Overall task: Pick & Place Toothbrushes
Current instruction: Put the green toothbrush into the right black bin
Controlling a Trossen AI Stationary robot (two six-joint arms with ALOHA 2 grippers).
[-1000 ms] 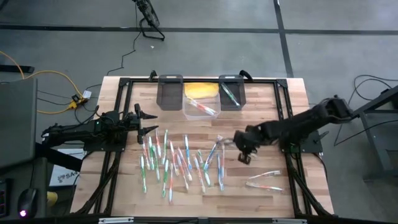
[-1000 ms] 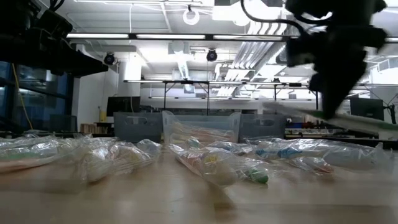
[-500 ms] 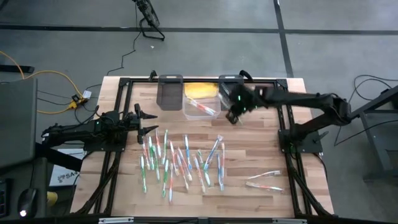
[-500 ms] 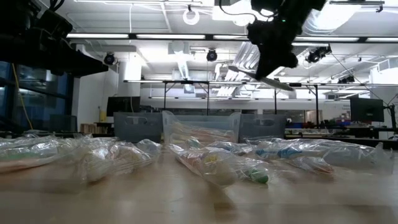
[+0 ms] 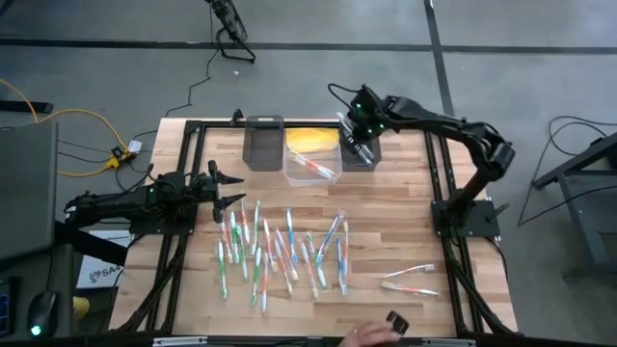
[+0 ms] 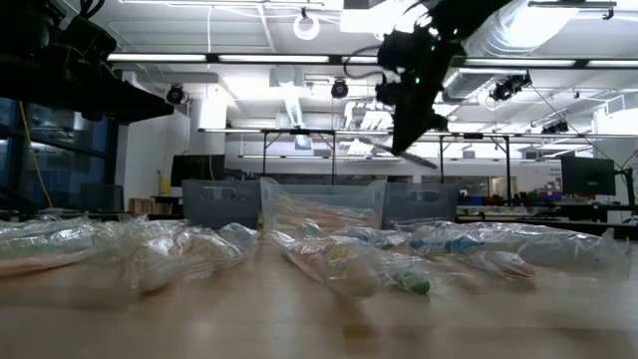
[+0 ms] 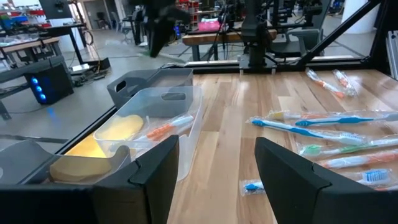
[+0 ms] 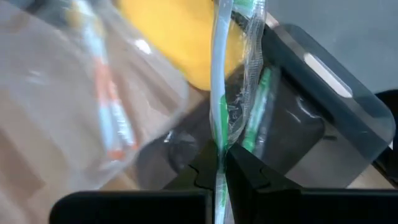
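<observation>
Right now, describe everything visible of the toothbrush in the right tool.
The held toothbrush is a thin white stick with green sections, sealed in a clear, crinkled wrapper. The right tool is shut on it, pinching it partway along so both ends stick out. It hangs in the air above the right dark bin, which already holds another green one. Only the tool touches it.

Toothbrushes [image 5: 280, 246] lie mid-table, three bins [image 5: 310, 154] behind them

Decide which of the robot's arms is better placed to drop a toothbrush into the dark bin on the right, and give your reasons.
The right arm. Its gripper hangs over the right-hand dark bin, jaws shut on a green wrapped toothbrush. The left gripper waits open beside the toothbrush pile, holding nothing.
</observation>
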